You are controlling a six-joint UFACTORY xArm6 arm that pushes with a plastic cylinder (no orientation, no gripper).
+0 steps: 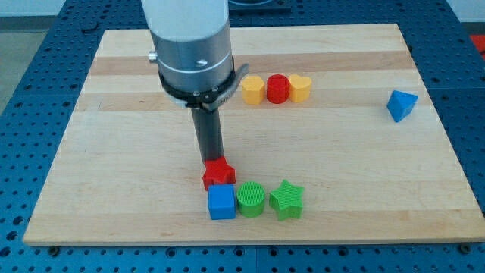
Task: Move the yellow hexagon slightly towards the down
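My tip [212, 161] sits right behind the red block [218, 175], well away from the yellow hexagon [252, 89]. No jaws here, just a rod. I'd swing round above the hexagon and nudge gently, missing the red cylinder [278, 89].

Probably a lab: blue perforated workbench [45, 45].

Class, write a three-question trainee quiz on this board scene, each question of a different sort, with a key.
1. True or false: my tip touches the yellow hexagon.
2. Which block lies nearest my tip? A) red star B) blue triangle C) yellow heart
3. Fill in: between the hexagon and heart sits the red ____.

Key: 1 false; 2 A; 3 cylinder.
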